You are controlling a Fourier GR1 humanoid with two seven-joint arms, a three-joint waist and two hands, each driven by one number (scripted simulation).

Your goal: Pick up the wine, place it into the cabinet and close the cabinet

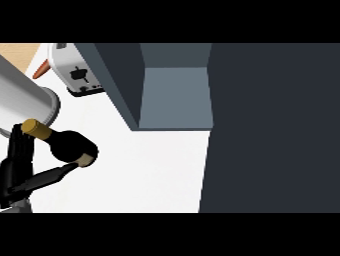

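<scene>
Head view, looking steeply down on the white counter (151, 175). A grey forearm (10, 95) enters from about seven o'clock and ends in the black left hand (18, 170), seen at about eight o'clock in the frame. Its long fingers (44, 179) run out beside and beneath the wine bottle (69, 142), and another digit lies along the bottle's far side near the neck; the hand is still open around the bottle, which sits between the digits. The bottle is dark, tilted, with its gold-capped neck (36, 128) pointing toward ten o'clock and its pale base (86, 159) toward four o'clock. Whether the bottle rests on the counter or is raised above it cannot be told.

At twelve o'clock stands the open cabinet (173, 95), its grey-blue interior visible; the bottle is outside it, well apart, at about seven o'clock from the opening. The dark cabinet door (284, 130) fills the frame from one to five o'clock. A white toaster (81, 72) stands at eleven o'clock, just beside the cabinet's left wall.
</scene>
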